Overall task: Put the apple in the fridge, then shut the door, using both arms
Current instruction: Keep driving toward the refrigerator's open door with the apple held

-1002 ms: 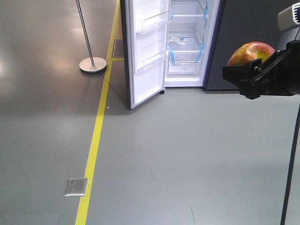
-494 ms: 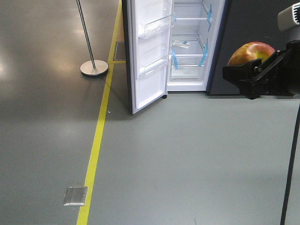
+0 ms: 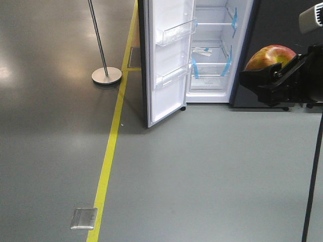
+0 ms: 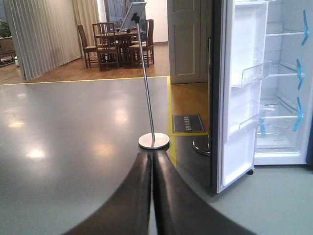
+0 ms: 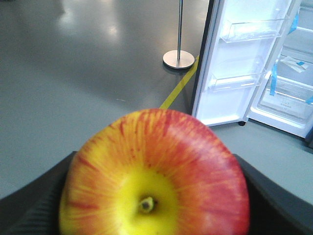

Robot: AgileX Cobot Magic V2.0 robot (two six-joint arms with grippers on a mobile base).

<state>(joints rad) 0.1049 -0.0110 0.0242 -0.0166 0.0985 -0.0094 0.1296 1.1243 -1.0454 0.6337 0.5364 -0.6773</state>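
My right gripper (image 3: pixel 275 80) is shut on the red and yellow apple (image 3: pixel 270 57) and holds it in the air at the right of the front view. The apple (image 5: pixel 156 174) fills the right wrist view, stem dimple toward the camera. The fridge (image 3: pixel 214 55) stands open ahead, its white shelves with blue tape in view. Its door (image 3: pixel 166 60) swings out to the left, white inside with clear bins. The fridge (image 4: pixel 283 98) and door (image 4: pixel 242 98) also show at the right of the left wrist view. My left gripper (image 4: pixel 151 161) is shut and empty, held level well above the floor.
A metal pole on a round base (image 3: pixel 106 75) stands left of the door. A yellow floor line (image 3: pixel 113 136) runs past the door's foot. A metal floor plate (image 3: pixel 84 218) lies near the front left. A dark cabinet (image 3: pixel 292 25) stands right of the fridge.
The fridge, door and pole have shifted to the right and grown a little in the front view. The right gripper holds the apple at the same place in the picture.
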